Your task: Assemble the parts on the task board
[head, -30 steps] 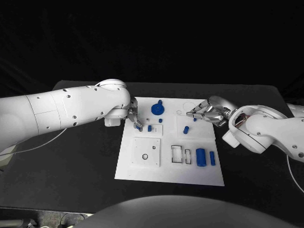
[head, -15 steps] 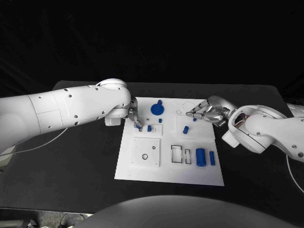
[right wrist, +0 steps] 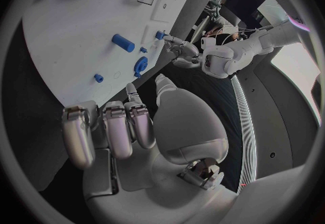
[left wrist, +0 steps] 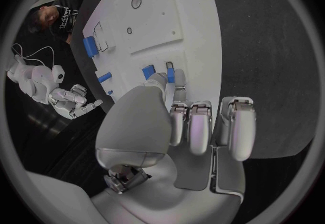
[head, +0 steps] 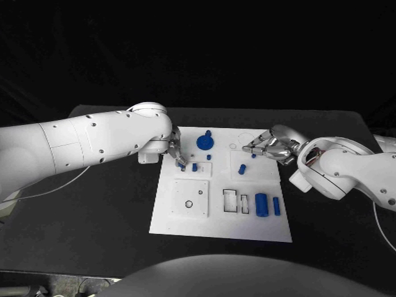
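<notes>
Risk sits with my left hand (head: 174, 150), low over the upper left of the task board (head: 189, 223) in the head view. Its fingertips (left wrist: 169, 76) are pinched on a small blue part (left wrist: 170, 67) right at the board, with another blue part (left wrist: 148, 71) just beside it; if the pinch slips or the piece goes in tilted, I judge it could jam or topple and knock its neighbour. My right hand (head: 271, 147) hovers at the board's upper right edge, fingers curled and apart, holding nothing that I can see, near a blue peg (head: 242, 168); a careless drift could nudge it. Further parts lie lower right of the board: a blue cylinder (head: 262, 205) and a slim bar (head: 276, 206), well apart from both hands on the white surface (head: 91, 229)
</notes>
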{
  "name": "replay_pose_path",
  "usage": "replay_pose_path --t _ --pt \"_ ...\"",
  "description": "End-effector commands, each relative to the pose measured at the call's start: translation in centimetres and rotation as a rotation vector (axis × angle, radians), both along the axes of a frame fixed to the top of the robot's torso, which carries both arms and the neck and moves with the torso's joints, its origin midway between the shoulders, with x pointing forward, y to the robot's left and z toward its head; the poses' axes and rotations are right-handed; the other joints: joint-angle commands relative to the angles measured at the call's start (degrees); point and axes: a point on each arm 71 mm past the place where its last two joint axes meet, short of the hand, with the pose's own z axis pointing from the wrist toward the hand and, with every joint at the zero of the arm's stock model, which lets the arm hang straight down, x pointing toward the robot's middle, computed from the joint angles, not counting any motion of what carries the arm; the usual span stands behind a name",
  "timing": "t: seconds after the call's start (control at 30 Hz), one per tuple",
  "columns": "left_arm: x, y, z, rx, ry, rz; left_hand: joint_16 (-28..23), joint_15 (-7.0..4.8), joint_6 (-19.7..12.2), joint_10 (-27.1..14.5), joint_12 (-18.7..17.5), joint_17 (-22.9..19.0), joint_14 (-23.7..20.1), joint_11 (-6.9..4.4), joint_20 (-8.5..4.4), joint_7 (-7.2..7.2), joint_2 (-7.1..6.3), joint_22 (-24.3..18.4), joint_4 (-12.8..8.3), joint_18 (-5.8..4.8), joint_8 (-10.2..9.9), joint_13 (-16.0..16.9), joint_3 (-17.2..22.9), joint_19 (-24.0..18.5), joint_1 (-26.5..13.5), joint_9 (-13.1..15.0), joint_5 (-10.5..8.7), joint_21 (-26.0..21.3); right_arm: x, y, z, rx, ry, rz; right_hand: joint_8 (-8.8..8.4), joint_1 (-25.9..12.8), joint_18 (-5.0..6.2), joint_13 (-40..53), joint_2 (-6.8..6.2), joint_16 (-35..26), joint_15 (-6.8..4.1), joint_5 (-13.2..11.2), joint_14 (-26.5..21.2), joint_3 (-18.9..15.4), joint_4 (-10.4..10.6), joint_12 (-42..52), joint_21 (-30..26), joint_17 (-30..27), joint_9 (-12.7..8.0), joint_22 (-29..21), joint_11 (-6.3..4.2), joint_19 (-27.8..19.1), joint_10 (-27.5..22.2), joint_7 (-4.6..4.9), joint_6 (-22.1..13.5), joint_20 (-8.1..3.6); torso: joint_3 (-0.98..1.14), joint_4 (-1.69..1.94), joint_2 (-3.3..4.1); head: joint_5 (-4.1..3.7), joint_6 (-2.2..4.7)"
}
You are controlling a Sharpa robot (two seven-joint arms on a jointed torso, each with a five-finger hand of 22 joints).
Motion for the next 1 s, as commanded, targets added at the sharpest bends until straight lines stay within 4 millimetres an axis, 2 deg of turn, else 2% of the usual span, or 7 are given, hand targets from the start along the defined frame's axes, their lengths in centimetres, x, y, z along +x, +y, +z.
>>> replay_pose_path --t 0.03,1.0 --pt "-0.35 0.37 -0.49 0.072 0.040 0.023 0.1 -0.22 0.2 6.0 0.1 15.1 6.1 -0.11 -0.13 -0.17 0.33 15.1 -0.3 -0.86 0.1 15.1 0.6 5.9 0.0 0.1 -0.13 0.1 -0.06 0.15 0.02 -0.004 -0.006 0.013 0.24 0.3 -0.81 15.1 0.43 0.2 0.44 0.3 5.9 -0.1 -0.1 -0.3 0.3 15.1 -0.1 15.1 0.44 6.1 6.1 0.27 -0.2 0.48 0.02 0.03 0.00 -0.06 0.01" --pt "-0.46 0.23 -0.70 0.078 0.063 0.010 0.1 -0.21 0.2 6.0 0.1 15.1 6.1 -0.09 -0.11 -0.16 0.33 15.1 -0.3 -0.86 0.1 15.1 0.8 5.9 -0.2 0.1 -0.34 0.1 0.01 0.24 0.00 -0.005 -0.006 0.015 0.26 0.4 -0.81 15.1 0.47 0.2 0.44 0.3 5.9 -0.2 -0.1 -0.3 0.3 15.1 -0.1 15.1 0.44 6.1 6.1 0.26 -0.1 0.48 0.02 0.02 0.00 -0.14 0.01"
